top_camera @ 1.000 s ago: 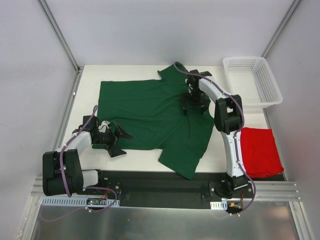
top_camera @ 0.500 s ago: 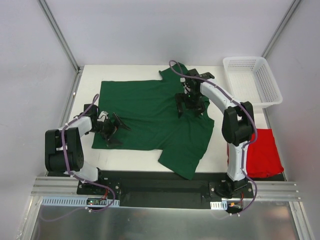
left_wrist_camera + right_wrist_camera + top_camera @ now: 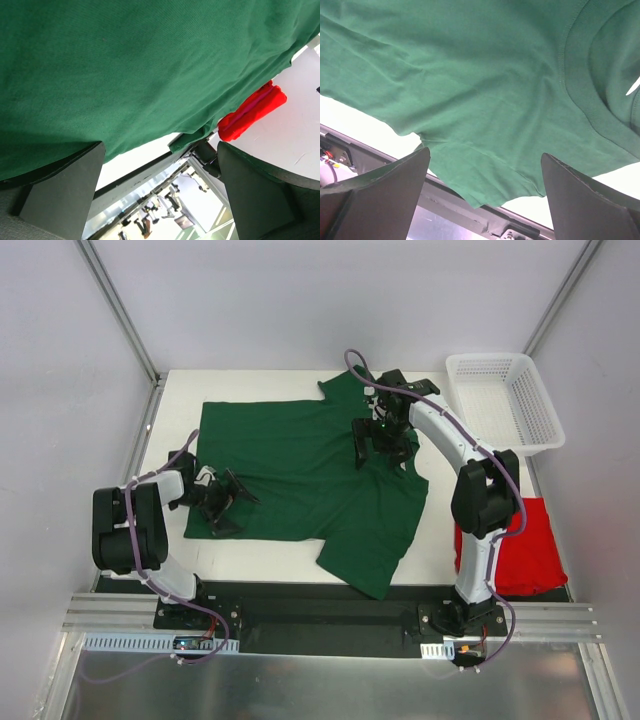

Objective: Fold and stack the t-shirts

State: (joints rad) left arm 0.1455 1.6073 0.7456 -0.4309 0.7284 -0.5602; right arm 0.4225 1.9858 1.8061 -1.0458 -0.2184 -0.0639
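Green t-shirt (image 3: 290,455): spread open on the white table (image 3: 270,552), mostly flat with light wrinkles; fills the middle of the table, one part reaching toward the near edge.
Green t-shirt, wrist views: cloth fills most of the left wrist view (image 3: 125,65); ribbed collar shows at upper right of the right wrist view (image 3: 470,75).
Red t-shirt (image 3: 515,545): folded, lying at the near right of the table, beside the right arm's lower link, not touching the green one; also seen edge-on in the left wrist view (image 3: 252,112).
Left gripper (image 3: 238,508): low at the left near edge of the green t-shirt, jaws spread wide, nothing between them.
Left gripper, wrist view (image 3: 160,192): both dark fingers (image 3: 65,195) well apart, shirt hem running just past them; whether a tip touches the cloth, cannot tell.
Right gripper (image 3: 382,453): over the far right part of the green t-shirt near the collar, jaws released and wide, holding nothing.
Right gripper, wrist view (image 3: 482,197): fingers (image 3: 590,200) far apart, cloth lying in front of them, not pinched.
Basket (image 3: 490,359): white plastic mesh, at the far right corner of the table, beyond the red t-shirt, apart from the green t-shirt.
Stack: only the red t-shirt is folded; green t-shirt not yet folded.
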